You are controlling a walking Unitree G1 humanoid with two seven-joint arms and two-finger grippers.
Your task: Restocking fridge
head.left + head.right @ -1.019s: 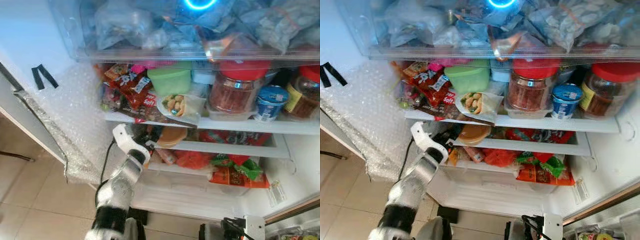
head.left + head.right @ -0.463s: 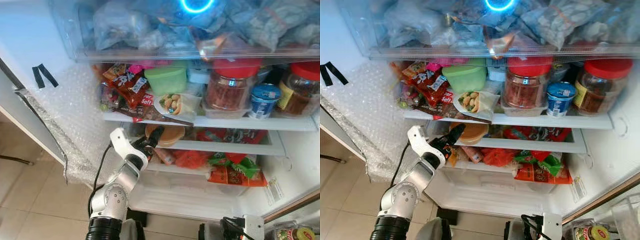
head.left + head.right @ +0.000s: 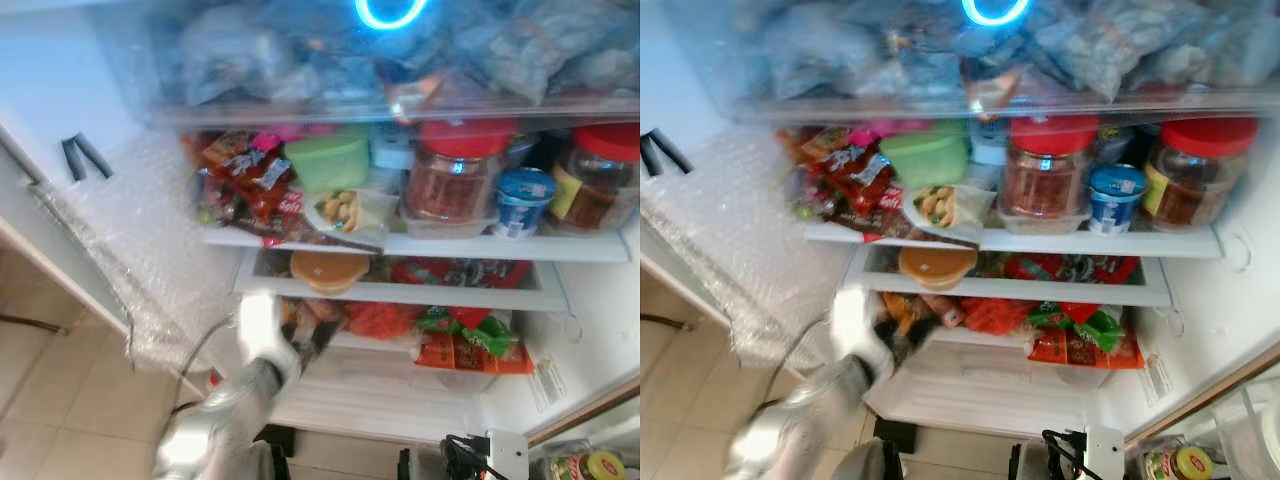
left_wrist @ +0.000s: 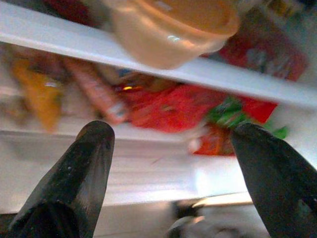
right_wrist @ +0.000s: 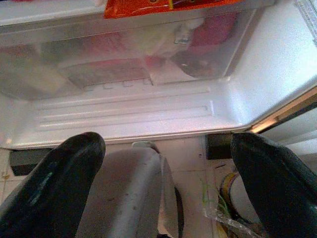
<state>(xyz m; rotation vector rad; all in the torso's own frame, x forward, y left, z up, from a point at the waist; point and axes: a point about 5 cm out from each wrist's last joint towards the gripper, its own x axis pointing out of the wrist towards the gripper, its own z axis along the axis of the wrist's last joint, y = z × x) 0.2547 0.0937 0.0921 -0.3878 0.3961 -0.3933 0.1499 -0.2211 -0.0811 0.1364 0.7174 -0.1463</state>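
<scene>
The left gripper (image 3: 310, 345) is blurred in the head views. It hangs in front of the lower shelf of the fridge (image 3: 600, 330), just below the orange-lidded tub (image 3: 329, 269). In the left wrist view its two black fingers (image 4: 81, 173) stand wide apart with nothing between them, so it is open and empty. The same view looks up at the tub, which sits on the white middle shelf (image 4: 297, 91), and at red and orange packets (image 4: 168, 106) behind the shelf below.

The right gripper (image 5: 163, 186) is low, near the bottom of the fridge. Its fingers are also spread and hold nothing; beyond them are the clear drawer (image 5: 124, 64) and the white floor of the fridge.

Further out, the upper shelf carries a green box (image 3: 328, 160), two red-lidded jars (image 3: 452, 175), a blue-topped cup (image 3: 520, 200) and a wrapped snack plate (image 3: 350, 210). Bags fill the compartment on top.

I judge that the tub is already placed, since it rests on the shelf and no gripper touches it. A jar with a yellow lid (image 3: 590, 467) stands in the rack of the open fridge door, and probably more items are left to bring in.
</scene>
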